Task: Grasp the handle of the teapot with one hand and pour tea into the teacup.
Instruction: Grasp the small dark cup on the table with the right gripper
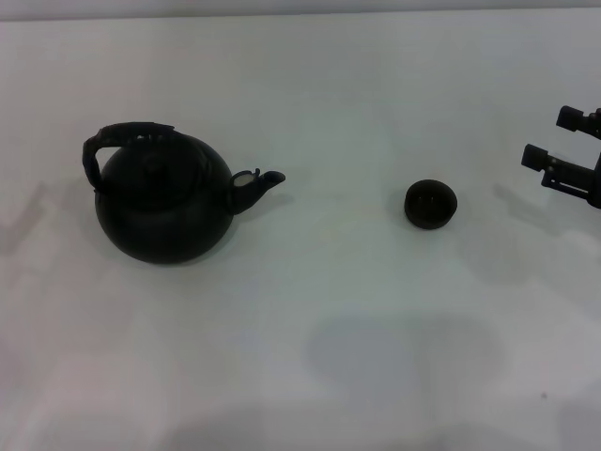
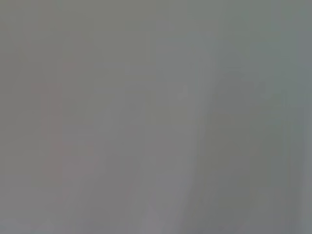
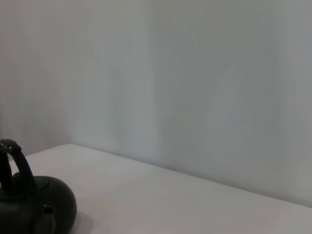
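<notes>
The matte black round-bellied teapot (image 1: 164,207) stands upright on the left of the white table, its short spout (image 1: 267,180) pointing toward the cup. Its thick ribbed black handle (image 1: 131,133) arches over the top. The tiny dark teacup (image 1: 431,204) stands upright to the right of the spout, well apart from it. My right gripper (image 1: 551,137) is at the right edge, right of and a little behind the cup, open and empty. The teapot (image 3: 53,204) and its handle (image 3: 17,165) also show in the right wrist view. My left gripper is out of view.
The white table (image 1: 329,310) stretches around both objects, with a pale wall behind it (image 3: 195,73). The left wrist view shows only a plain grey surface.
</notes>
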Motion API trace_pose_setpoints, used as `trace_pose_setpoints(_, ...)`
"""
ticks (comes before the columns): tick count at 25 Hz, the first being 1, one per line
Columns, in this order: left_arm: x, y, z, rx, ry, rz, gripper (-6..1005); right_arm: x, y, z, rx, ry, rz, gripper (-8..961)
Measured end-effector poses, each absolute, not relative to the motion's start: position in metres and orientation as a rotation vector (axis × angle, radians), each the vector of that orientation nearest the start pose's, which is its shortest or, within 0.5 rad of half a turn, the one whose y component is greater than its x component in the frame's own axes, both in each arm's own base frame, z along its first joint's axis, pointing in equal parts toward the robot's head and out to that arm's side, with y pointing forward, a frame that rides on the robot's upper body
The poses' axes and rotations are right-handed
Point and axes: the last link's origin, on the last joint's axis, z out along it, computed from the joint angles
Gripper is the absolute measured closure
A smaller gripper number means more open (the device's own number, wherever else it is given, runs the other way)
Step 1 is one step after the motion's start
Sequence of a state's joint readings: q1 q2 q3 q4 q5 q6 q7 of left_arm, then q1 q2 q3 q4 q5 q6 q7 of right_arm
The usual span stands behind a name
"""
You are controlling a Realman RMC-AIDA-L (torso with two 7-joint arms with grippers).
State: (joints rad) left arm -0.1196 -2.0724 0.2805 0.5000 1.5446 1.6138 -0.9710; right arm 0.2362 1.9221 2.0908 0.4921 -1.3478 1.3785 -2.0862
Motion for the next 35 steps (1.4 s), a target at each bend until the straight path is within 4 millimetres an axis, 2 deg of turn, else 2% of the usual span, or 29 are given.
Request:
trace_pose_setpoints(15,-0.384,0.212,0.086,-1.760,-0.633,-0.923,127,0.345,0.282,0.038,-2.377,0.602,0.731,120)
trace_pose_setpoints(24,-0.383,0.214,0.085,-1.771,-0.645,-0.934,127,0.338,0.287,0.028,-2.475,0.629,0.693,120)
trace_pose_setpoints(30,-0.384,0.215,0.083,-1.809,-0.722,-0.939,127,0.336,0.289,0.027,-2.480,0.622,0.697,120)
trace_pose_setpoints(35,-0.385,0.209,0.091,-1.815,-0.716,-0.922,127,0.335,0.291,0.028,-2.466,0.600,0.700,119)
